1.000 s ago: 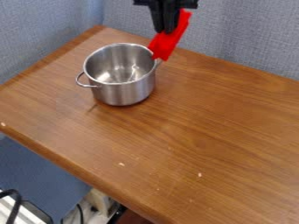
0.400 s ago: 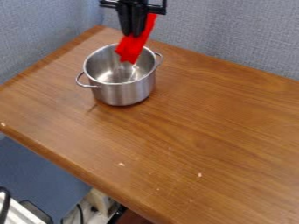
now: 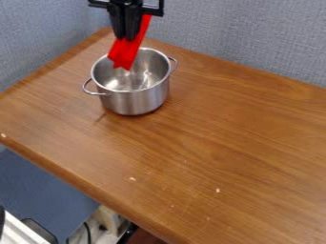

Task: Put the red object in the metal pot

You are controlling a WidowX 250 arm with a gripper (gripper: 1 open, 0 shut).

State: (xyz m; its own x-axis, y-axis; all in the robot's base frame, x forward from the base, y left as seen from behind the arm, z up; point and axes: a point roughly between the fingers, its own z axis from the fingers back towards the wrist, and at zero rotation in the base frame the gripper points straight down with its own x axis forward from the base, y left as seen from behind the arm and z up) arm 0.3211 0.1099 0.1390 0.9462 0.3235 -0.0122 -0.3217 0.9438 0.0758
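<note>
The robot arm reaches in from the top edge of the picture, over the far left part of the wooden table (image 3: 211, 157), with its upper links cut off by the frame. What shows of it is dark, nearly black: a crosswise piece at the top, and below it the end effector (image 3: 126, 35), which points down toward the table. It hangs above the back of the metal pot (image 3: 132, 92), in front of the grey textured partition (image 3: 242, 36).

The end effector is closed on the red object (image 3: 129, 49), gripping it near its upper part. The fingers are dark and partly merge with the block, so their exact contact points cannot be told. The red object is held tilted, its upper end leaning to the right in the view and its lower end reaching down to the left. That lower end overlaps the far part of the pot's opening in the view; whether it is above the rim or slightly below it cannot be told from this angle.

The metal pot stands upright on the table, its shiny inside visible from above. One loop handle sticks out on the left of the view, and another shows at the right by the rim. Beyond the table's near left edge, at the lower left, part of some white equipment (image 3: 18, 232) and dark cables (image 3: 41, 230) show.
</note>
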